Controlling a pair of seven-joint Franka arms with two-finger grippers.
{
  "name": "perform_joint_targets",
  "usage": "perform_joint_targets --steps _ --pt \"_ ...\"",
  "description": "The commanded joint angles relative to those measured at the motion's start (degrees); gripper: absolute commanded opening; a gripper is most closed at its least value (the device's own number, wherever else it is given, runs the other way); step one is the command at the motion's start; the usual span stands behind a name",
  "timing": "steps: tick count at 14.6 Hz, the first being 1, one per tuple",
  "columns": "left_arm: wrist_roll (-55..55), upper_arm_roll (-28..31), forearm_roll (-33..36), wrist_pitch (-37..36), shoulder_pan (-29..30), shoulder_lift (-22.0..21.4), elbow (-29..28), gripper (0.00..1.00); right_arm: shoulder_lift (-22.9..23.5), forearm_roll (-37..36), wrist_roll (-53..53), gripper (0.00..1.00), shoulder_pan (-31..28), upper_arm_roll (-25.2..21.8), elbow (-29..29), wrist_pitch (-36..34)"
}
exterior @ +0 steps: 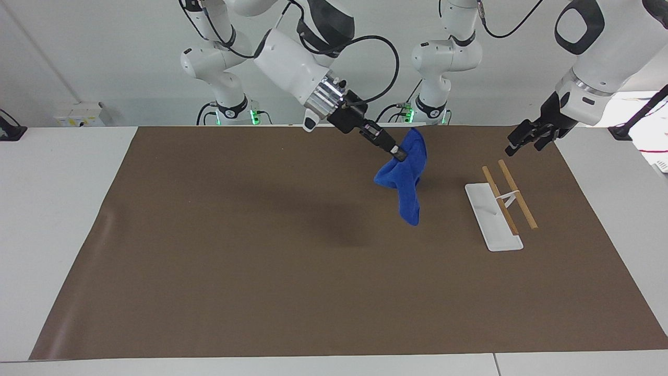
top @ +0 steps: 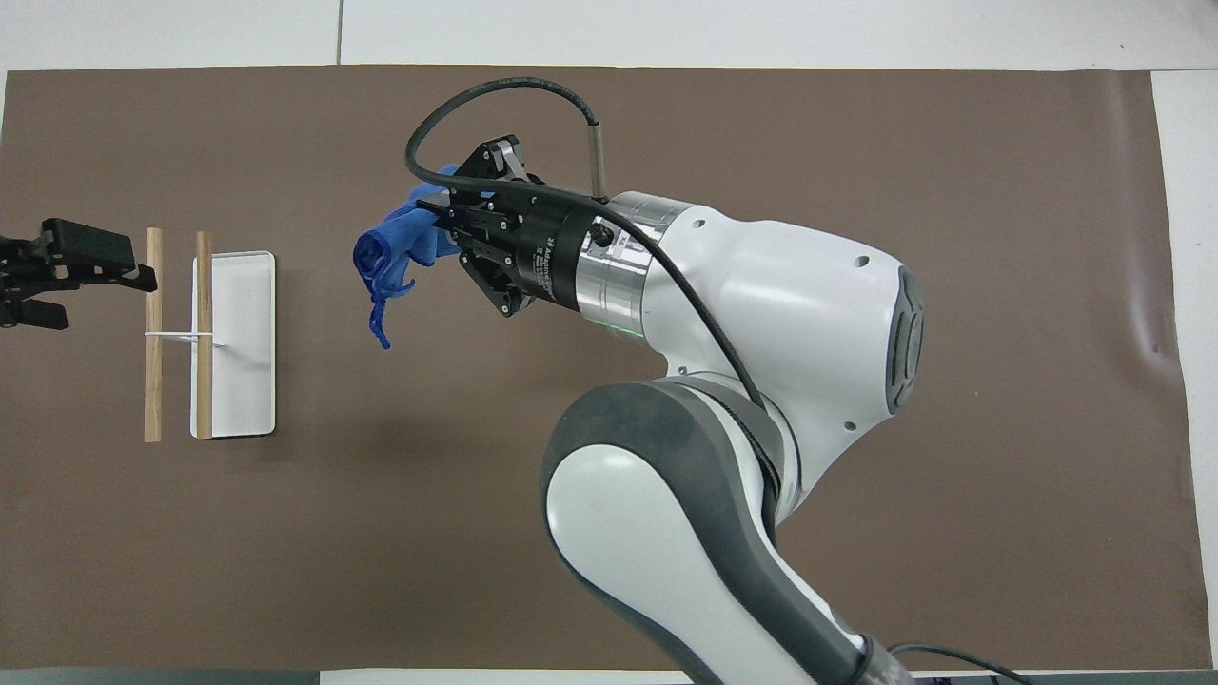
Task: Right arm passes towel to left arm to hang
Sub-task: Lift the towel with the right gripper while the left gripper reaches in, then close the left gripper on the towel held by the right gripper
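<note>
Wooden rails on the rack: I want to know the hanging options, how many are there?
2, side by side atop the white rack at the left arm's end of the table: one over its base, the other just outside it.

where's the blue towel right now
The towel hangs bunched from the right gripper, up over the brown mat toward the left arm's end of the table, short of the towel rack; the left gripper hovers apart from it.

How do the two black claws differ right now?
The right gripper is shut on the blue towel, which dangles above the brown mat; the left gripper holds nothing, fingers open. The right gripper is over the mat's middle; the left gripper is just outside the wooden rack. Both are raised.
</note>
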Motion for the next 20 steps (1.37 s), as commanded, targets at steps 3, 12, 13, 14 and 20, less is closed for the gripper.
perform_joint_targets --steps 3,12,13,14,20 --pt "-20.7 0.1 -8.7 8.4 -2.7 0.2 -5.9 1.0 1.1 4.1 5.6 0.0 2.6 1.0 1.6 5.8" --pt "-59.1 0.0 -14.4 17.4 -10.5 -3.1 -14.1 1.0 1.6 4.0 13.8 0.0 3.9 1.6 1.8 8.1" --pt "-61.9 0.1 -17.9 17.3 -10.1 -4.1 -15.4 1.0 1.6 3.8 13.8 0.0 3.9 1.6 1.8 8.1" --pt "-63.4 0.1 -19.3 17.3 -10.0 -4.8 -17.2 1.0 1.6 3.7 13.7 0.0 4.0 1.6 1.8 8.1" --pt "-72.7 0.0 -19.7 18.5 -10.7 -6.0 -19.3 0.96 1.5 3.2 13.3 0.0 4.1 1.6 1.8 8.1"
